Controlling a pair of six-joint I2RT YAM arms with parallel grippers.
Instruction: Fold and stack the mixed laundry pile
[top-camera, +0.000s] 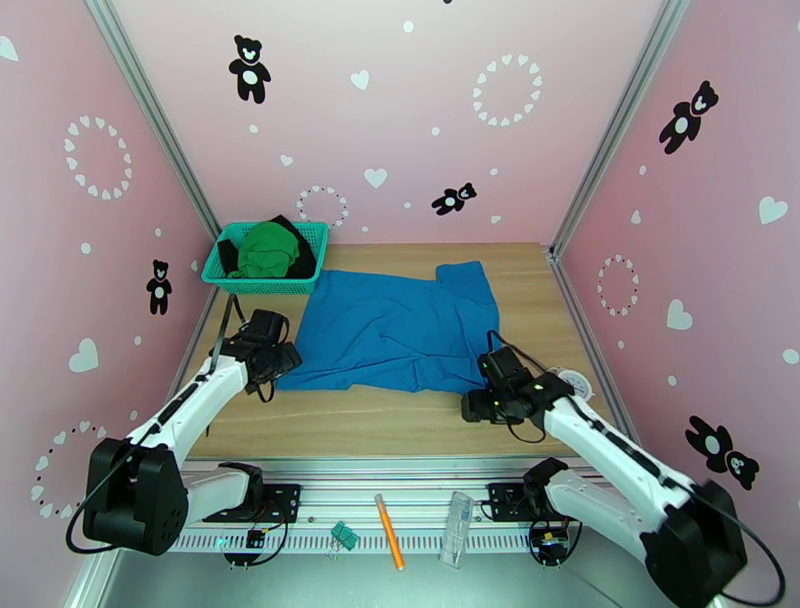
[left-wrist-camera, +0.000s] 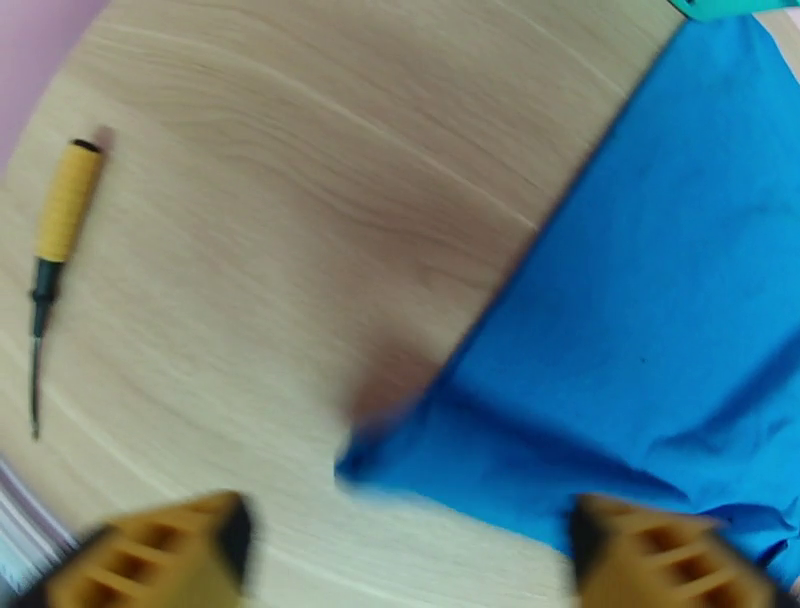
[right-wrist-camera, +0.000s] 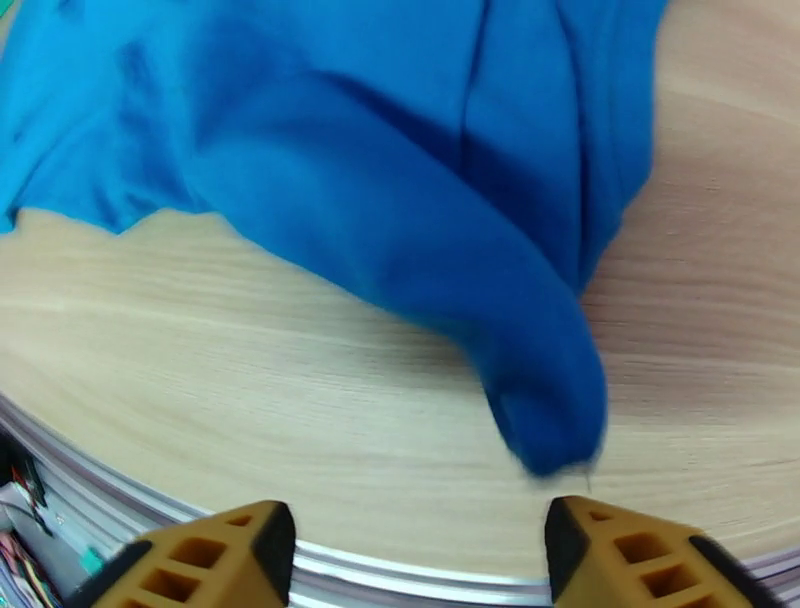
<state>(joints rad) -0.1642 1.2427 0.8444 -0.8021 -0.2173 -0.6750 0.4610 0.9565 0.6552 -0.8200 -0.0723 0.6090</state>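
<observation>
1. The blue shirt (top-camera: 395, 330) lies spread on the wooden table (top-camera: 380, 425), about mid-board. It is wrinkled, and one sleeve reaches toward the far right.
2. The green garment (top-camera: 266, 250) sits bunched in the teal basket (top-camera: 262, 286) at the far left corner. The black garment (top-camera: 303, 262) lies under and beside it in the same basket.
3. The basket's near rim sits just beside the shirt's far left corner. You cannot tell whether they touch.
4. The left gripper (top-camera: 278, 362) hangs at the shirt's near left corner. Its jaws are spread wide with nothing between them.
5. In your left wrist view, that cloth corner stands a little raised off the wood just ahead of the yellow fingers (left-wrist-camera: 190, 545). The picture is blurred there.
6. The right gripper (top-camera: 478, 405) sits at the shirt's near right corner, jaws apart and gripping nothing.
7. In your right wrist view, a rounded blue fold tip rests on the table just ahead of one yellow finger (right-wrist-camera: 620, 550). Contact cannot be judged.
8. A yellow-handled screwdriver (left-wrist-camera: 55, 235) lies on bare wood, well apart from the shirt.
9. An orange pen-like stick (top-camera: 389, 545) rests on the rail between the arm bases.
</observation>
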